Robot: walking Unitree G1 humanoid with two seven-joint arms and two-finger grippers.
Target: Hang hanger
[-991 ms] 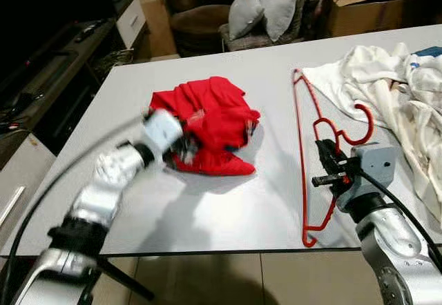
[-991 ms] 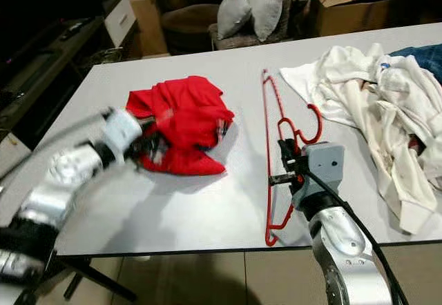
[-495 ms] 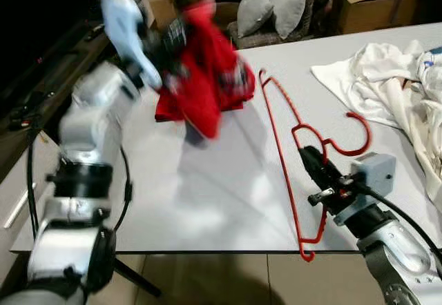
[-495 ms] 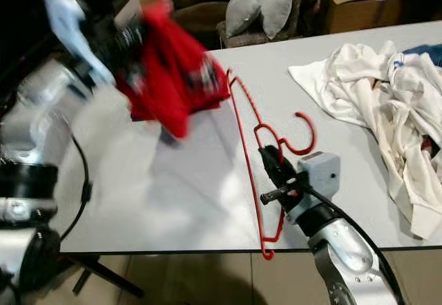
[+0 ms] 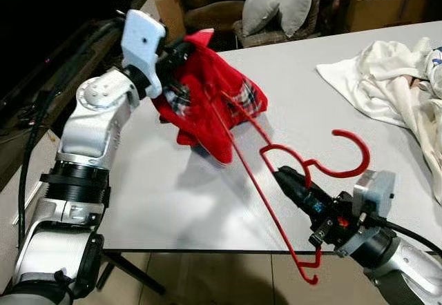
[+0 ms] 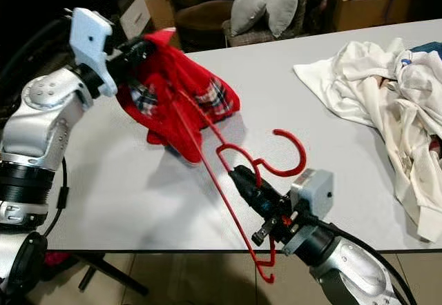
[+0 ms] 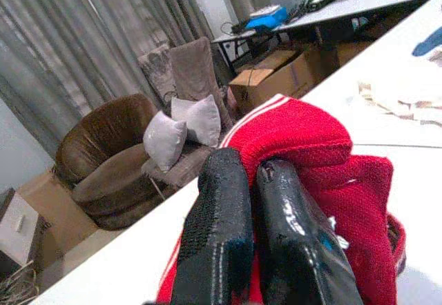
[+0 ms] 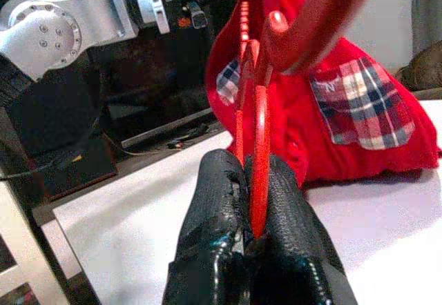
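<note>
White table; armchair, cushions behind.

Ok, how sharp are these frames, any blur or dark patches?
Both eye views are sharp, dark only at the upper left, and the red garment casts a soft shadow on the table. In the right wrist view the hanger near the lens is blurred; in the left wrist view the fingers are slightly soft.

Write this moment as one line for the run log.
left gripper: shut on red shirt, partly lifted off table | right gripper: shut on red hanger, tip at shirt
</note>
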